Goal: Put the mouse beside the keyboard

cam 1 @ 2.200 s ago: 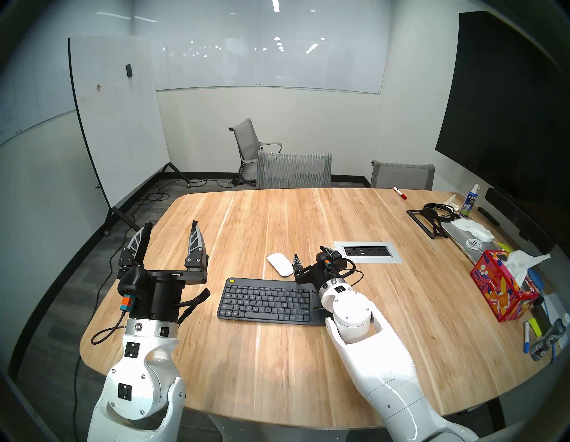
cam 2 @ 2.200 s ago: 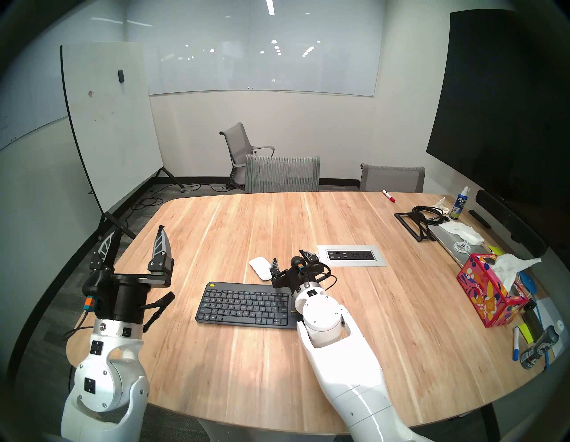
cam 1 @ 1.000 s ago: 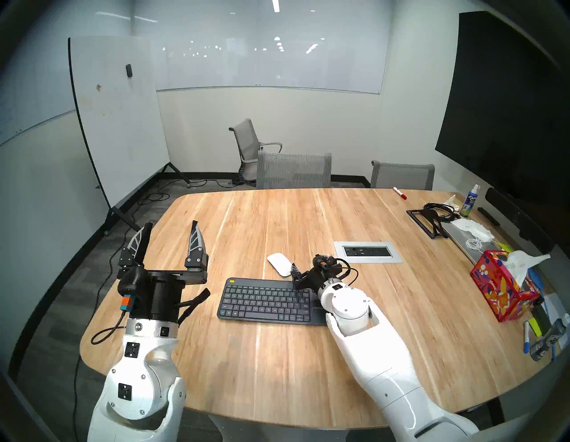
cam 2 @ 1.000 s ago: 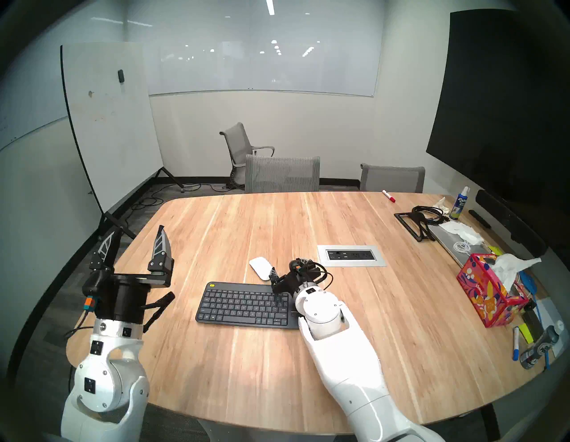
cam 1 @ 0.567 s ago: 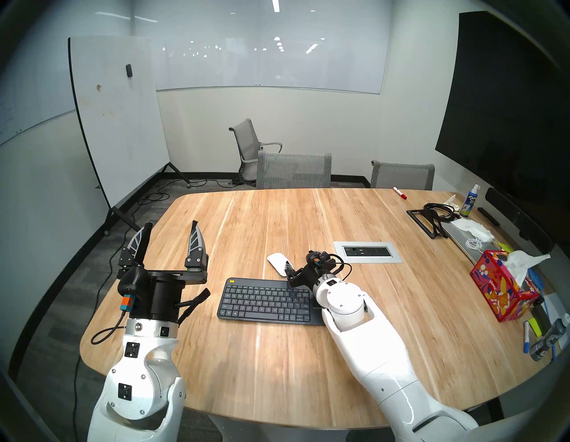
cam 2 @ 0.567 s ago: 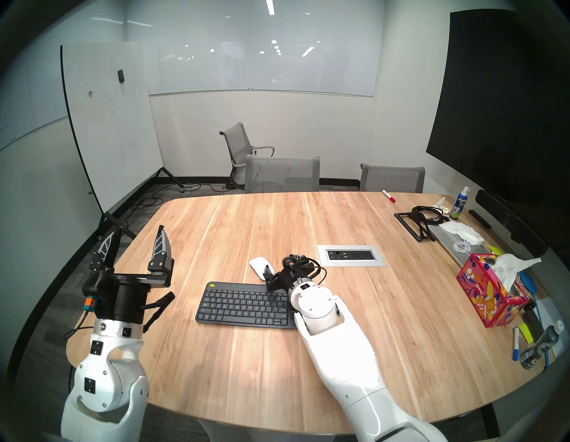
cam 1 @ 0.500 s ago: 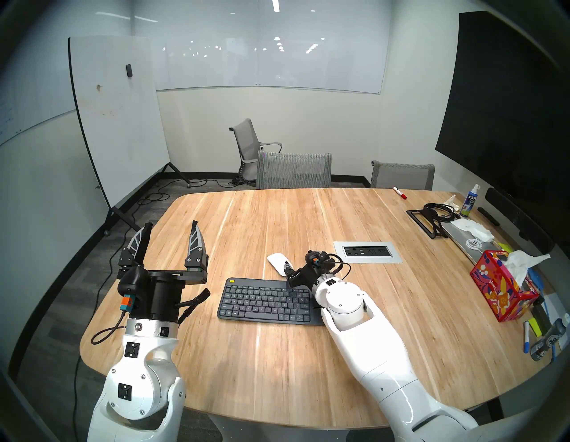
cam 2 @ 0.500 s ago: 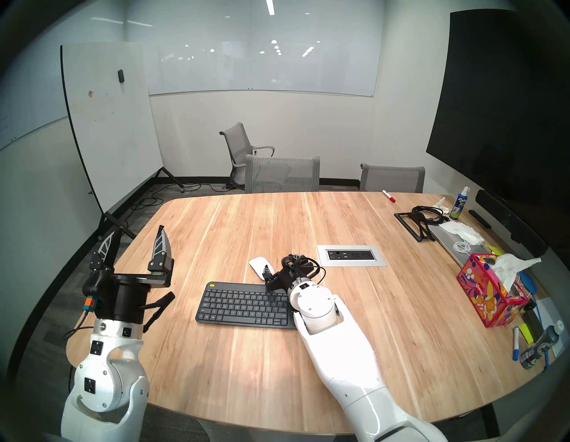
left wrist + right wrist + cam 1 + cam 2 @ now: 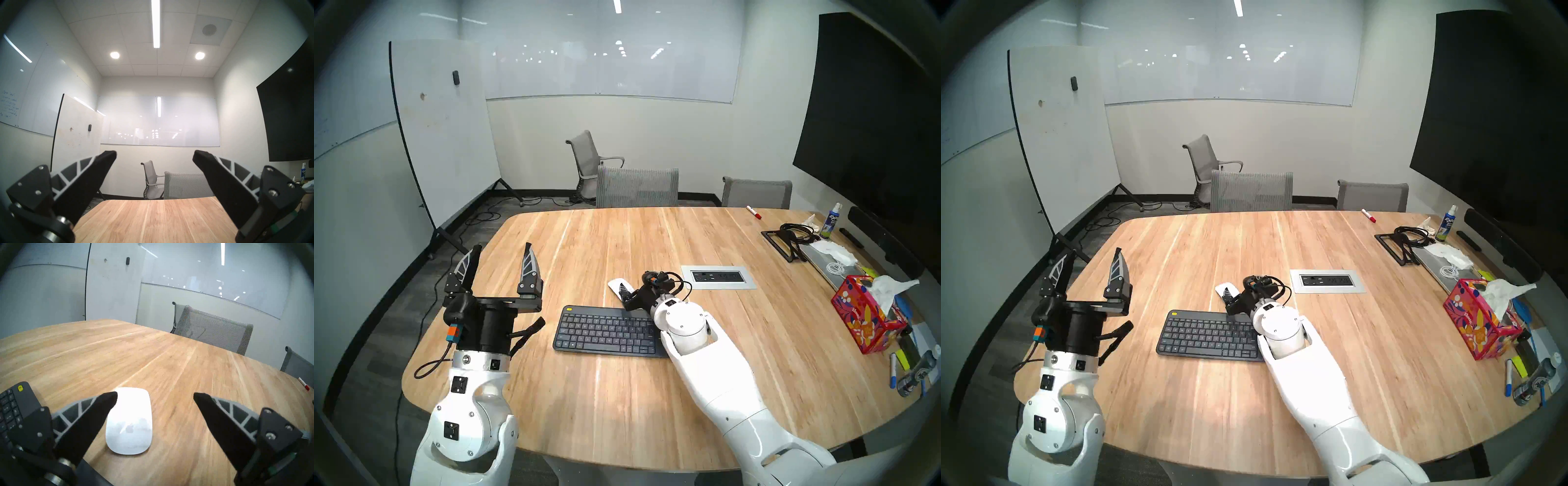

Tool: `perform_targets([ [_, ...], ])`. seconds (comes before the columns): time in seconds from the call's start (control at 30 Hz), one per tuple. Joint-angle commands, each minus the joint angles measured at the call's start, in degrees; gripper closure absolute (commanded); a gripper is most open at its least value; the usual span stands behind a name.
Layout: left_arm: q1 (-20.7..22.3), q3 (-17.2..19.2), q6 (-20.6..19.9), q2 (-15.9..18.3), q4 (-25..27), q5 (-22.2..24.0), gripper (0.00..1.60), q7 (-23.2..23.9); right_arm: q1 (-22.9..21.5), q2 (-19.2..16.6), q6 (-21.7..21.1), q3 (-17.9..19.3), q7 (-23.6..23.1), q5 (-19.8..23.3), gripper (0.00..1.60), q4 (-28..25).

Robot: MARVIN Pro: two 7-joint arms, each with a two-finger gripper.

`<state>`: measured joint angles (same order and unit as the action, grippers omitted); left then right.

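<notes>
The wooden table (image 9: pixel 585 390) in front of me carries the keyboard (image 9: pixel 605 331) near its middle, with the mouse (image 9: pixel 616 286) lying just beyond the keyboard's far edge. To the right of the mouse a power outlet panel (image 9: pixel 718 277) sits flush in the top. Far right lie a tissue box (image 9: pixel 865 322), a spray bottle (image 9: pixel 830 221), a red marker (image 9: pixel 753 212) and coiled cables (image 9: pixel 795 232).
</notes>
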<state>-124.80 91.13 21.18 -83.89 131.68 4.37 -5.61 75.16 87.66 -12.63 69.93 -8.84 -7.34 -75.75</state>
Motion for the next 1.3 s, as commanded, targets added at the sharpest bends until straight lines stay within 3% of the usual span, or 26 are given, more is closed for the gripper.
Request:
perform_targets([
  [0.0,0.05,-0.01,0.1,0.05,1.0,-0.01,0.0,0.05,-3.88,0.6,-0.28,-0.76,-1.02,-0.48,0.0,1.29],
  [0.53,0.06,0.0,0.1,0.04,1.0,-0.02,0.0,0.06,-7.21,0.26,-2.5,-0.82,-5.28,-0.19,0.0,4.5],
  [1.27,0.06,-0.01,0.11,0.04,0.99,-0.02,0.0,0.06,-11.35,3.31,-6.97,1.12,-5.95,0.41,0.0,9.89],
])
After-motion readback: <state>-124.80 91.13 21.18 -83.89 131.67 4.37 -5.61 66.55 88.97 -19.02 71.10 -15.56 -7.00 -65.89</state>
